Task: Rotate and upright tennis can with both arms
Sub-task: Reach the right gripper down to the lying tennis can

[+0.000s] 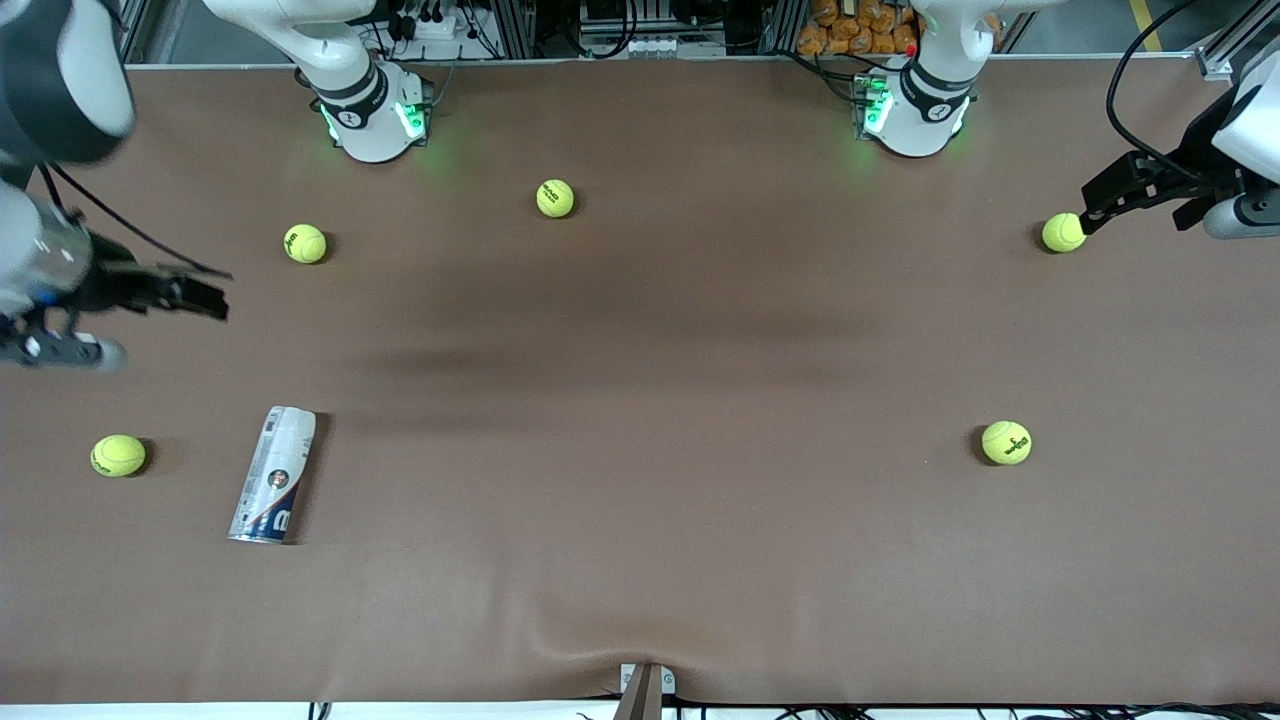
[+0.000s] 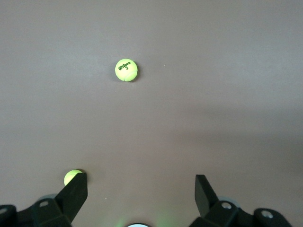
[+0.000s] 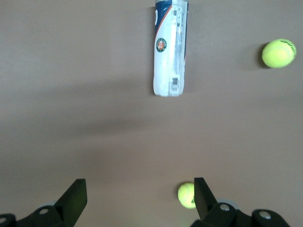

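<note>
Brown table (image 1: 640,560) is carrying scattered balls | can (image 1: 273,475) is lying flat toward the right arm's end | right gripper (image 3: 137,198) is moving spread high above the table, empty | left gripper (image 2: 141,193) is waiting spread, empty, over a ball (image 1: 1063,232) | risk: can is likely rolling away if nudged off-centre.

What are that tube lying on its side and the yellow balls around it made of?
The tennis can looks like thin, glossy plastic with a printed white and dark-blue label and a silvery rim at one end. The tennis balls, such as the one beside it, look fuzzy and matte, likely felt over rubber.
</note>
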Action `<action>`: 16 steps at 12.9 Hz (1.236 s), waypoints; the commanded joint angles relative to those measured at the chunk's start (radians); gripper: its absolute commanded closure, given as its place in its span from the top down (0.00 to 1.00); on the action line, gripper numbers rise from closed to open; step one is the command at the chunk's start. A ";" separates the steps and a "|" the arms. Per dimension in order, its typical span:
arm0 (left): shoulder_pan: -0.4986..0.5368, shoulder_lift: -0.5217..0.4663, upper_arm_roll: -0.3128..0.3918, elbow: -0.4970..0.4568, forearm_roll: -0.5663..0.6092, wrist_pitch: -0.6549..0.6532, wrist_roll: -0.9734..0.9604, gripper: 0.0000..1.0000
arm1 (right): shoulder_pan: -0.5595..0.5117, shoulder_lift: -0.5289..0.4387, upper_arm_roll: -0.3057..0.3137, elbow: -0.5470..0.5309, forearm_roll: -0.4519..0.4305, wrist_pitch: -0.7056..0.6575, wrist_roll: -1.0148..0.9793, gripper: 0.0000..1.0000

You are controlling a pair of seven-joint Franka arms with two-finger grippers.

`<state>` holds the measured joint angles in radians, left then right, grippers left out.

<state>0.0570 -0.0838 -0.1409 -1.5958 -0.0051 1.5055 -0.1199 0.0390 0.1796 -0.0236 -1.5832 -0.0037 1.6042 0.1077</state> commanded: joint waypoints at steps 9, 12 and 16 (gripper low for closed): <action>0.011 0.018 -0.005 0.014 -0.006 -0.019 0.022 1.00 | -0.017 0.311 -0.002 0.019 0.004 0.284 0.003 1.00; 0.009 0.022 -0.005 0.014 -0.009 -0.018 0.020 1.00 | -0.027 0.354 -0.002 0.017 0.004 0.341 -0.017 1.00; 0.009 0.024 -0.005 0.010 -0.009 -0.018 0.022 1.00 | -0.040 0.389 -0.002 0.017 0.004 0.391 -0.065 1.00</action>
<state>0.0572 -0.0637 -0.1409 -1.5977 -0.0051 1.5034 -0.1198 0.0134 0.5465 -0.0329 -1.5829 -0.0027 1.9822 0.0726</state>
